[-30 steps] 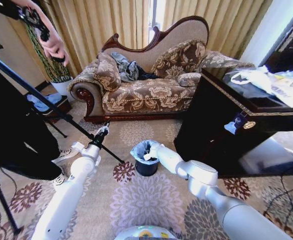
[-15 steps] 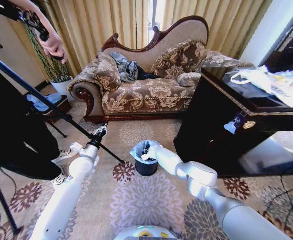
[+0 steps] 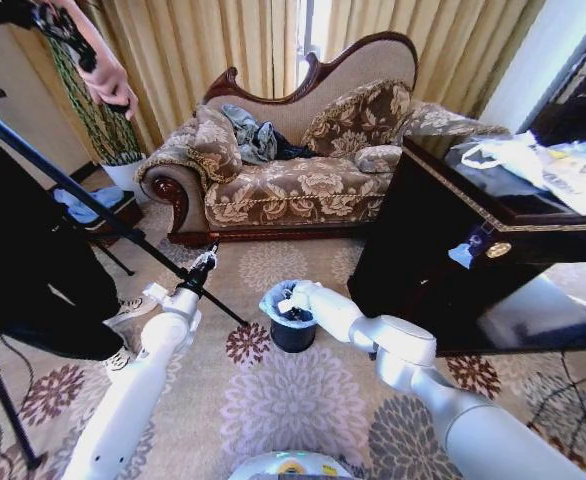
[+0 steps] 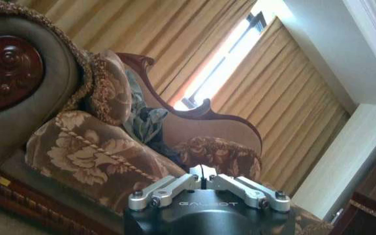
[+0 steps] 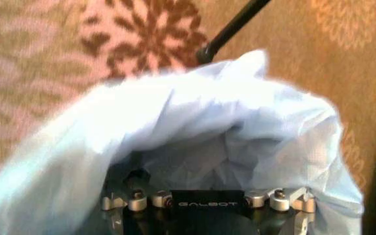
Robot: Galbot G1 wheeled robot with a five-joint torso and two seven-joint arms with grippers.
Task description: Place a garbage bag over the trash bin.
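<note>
The trash bin (image 3: 293, 335) is a small black cylinder standing on the patterned carpet in front of the sofa. The pale blue garbage bag (image 3: 272, 301) is bunched around its rim and hangs into it. My right gripper (image 3: 287, 301) is at the bin's mouth, near the far-left rim, inside the bag's opening. In the right wrist view the crinkly garbage bag (image 5: 207, 122) wraps round the gripper's front, and its jaws stand spread. My left gripper (image 3: 206, 262) is raised left of the bin, shut and holding nothing, and faces the sofa (image 4: 90, 152).
A dark wooden cabinet (image 3: 443, 250) stands close on the bin's right, with white bags (image 3: 533, 165) on top. A black tripod leg (image 3: 93, 210) slants across the floor to the left of the bin. Open carpet (image 3: 293, 400) lies between the bin and me.
My right gripper has shifted from the middle of the bin's mouth up towards its far-left rim, moving the bag's edge with it. The left arm has hardly moved.
</note>
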